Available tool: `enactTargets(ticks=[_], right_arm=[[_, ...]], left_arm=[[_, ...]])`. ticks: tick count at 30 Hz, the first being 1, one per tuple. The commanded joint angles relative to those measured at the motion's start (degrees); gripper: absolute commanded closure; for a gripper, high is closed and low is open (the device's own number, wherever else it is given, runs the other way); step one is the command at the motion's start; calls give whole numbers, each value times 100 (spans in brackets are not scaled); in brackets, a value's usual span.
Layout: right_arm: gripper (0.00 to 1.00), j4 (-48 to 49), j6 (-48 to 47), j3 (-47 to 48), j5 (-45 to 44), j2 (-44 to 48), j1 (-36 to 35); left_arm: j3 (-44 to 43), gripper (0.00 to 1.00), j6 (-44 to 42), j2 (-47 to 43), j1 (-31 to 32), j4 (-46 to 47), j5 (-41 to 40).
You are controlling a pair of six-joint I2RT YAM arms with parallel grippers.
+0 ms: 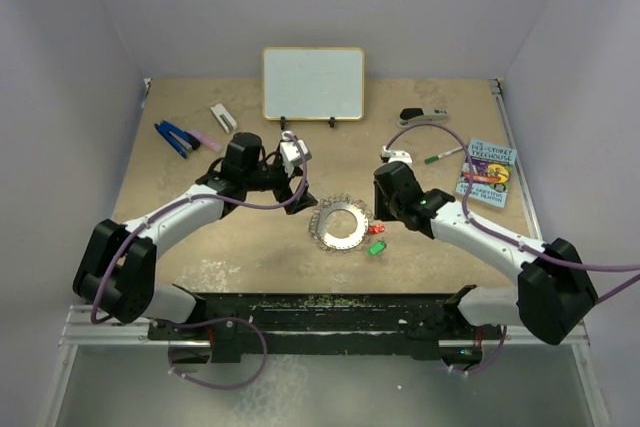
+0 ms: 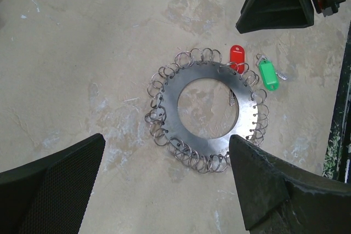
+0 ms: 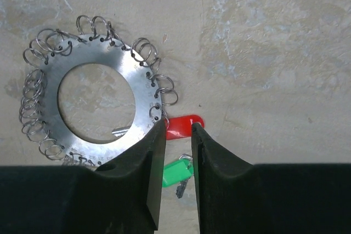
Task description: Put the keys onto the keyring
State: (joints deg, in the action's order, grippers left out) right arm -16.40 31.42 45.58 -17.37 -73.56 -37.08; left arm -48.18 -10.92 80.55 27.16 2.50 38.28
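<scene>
The top view alone gives the layout. The keyring [image 1: 340, 224] lies flat near the middle of the table [image 1: 250, 252]. The red key [image 1: 377, 229] sits at its 3 o'clock rim and the green key [image 1: 376, 247] just beside that at 4 o'clock. The left gripper [image 1: 290, 185] hangs at the ring's 10 o'clock. The right gripper [image 1: 383, 217] reaches in from 2 o'clock over the red key.

The left wrist view shows detail the top view cannot: the fringe is made of small split rings threaded through holes in the plate. The left gripper [image 2: 167, 137] is spread wide and holds nothing, with both fingers up beside the keyring [image 2: 181, 130]. In this view the red key [image 2: 236, 57] runs 12 to 6, its lower end passing under the plate and showing in the ring's hole. The green key [image 2: 268, 74] lies nearly parallel, tilted toward 11 to 5, just beside the fringe.

In the right wrist view the right gripper [image 3: 177, 130] is narrowed to a slim gap over the red key [image 3: 184, 126]. That key lies 9 to 3 here, with its rounded end at 3 and its other end under the plate, showing in the keyring's hole. Whether the pads pinch it cannot be told. The green key [image 3: 175, 172] shows lower in the gap, running 8 to 2.

From above, bare tabletop runs from the ring toward 9 and toward 6, as far as the black rail [image 1: 330, 302] at the near edge. The whiteboard [image 1: 312, 82] at 12, and the book [image 1: 486, 172] and pen [image 1: 440, 156] at 2, stand well apart from the ring.
</scene>
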Motion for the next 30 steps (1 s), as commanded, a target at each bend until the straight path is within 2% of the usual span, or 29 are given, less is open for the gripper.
enactTargets(ticks=[1, 13, 22, 30], right_arm=[[73, 359, 191, -223, 381, 87, -16], [78, 456, 501, -558, 894, 54, -305], [82, 492, 682, -708, 823, -80, -563], [82, 477, 686, -674, 593, -174, -595]], left_arm=[[-63, 3, 65, 111, 35, 196, 332], [-93, 2, -36, 74, 35, 59, 259], [-153, 2, -103, 83, 35, -103, 232], [-176, 2, -130, 84, 26, -171, 239]])
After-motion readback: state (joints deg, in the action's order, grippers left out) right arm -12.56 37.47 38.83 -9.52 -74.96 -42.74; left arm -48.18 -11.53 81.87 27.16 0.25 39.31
